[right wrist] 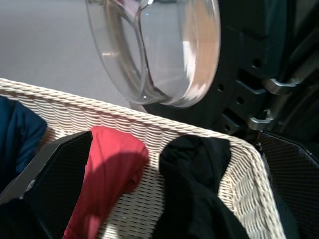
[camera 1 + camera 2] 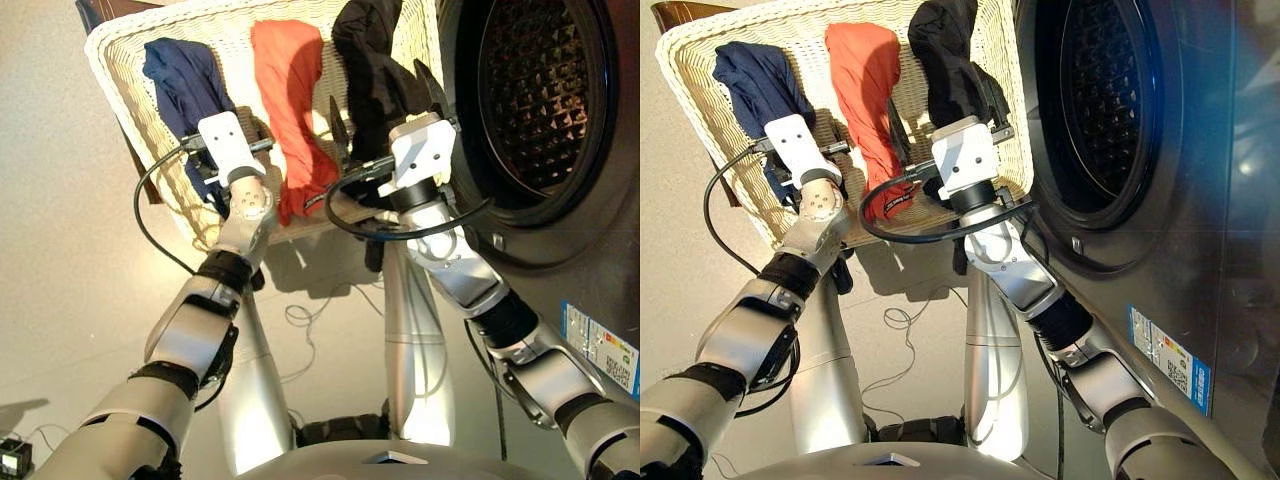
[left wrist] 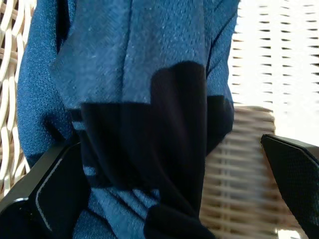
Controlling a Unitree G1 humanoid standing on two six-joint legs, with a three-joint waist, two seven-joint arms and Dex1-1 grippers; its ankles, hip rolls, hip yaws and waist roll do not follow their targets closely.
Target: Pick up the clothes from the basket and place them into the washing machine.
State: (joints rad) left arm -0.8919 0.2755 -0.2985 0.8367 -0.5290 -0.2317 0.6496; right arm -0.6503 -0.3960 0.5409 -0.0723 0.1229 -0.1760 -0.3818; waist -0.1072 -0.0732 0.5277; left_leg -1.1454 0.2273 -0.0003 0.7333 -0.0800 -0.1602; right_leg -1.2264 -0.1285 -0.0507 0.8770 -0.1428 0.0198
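The cream-white woven basket (image 2: 120, 60) holds three clothes side by side: a navy one (image 2: 185, 85), a coral red one (image 2: 290, 100) and a black one (image 2: 375, 60) nearest the washing machine (image 2: 560, 230). My left gripper (image 3: 169, 164) is open low over the navy garment, whose fold lies between its spread fingers (image 3: 45, 189). My right gripper (image 2: 385, 110) is open above the black garment (image 1: 199, 189), close to the basket's rim. The drum opening (image 2: 545, 90) faces me and the glass door (image 1: 159, 50) is swung open behind the basket.
A thin cable (image 2: 300, 315) trails on the pale floor below the basket. The machine's front carries a sticker (image 2: 600, 350). A dark wooden piece (image 2: 100, 12) shows behind the basket's far left corner. A small device (image 2: 15, 460) sits at the lower left.
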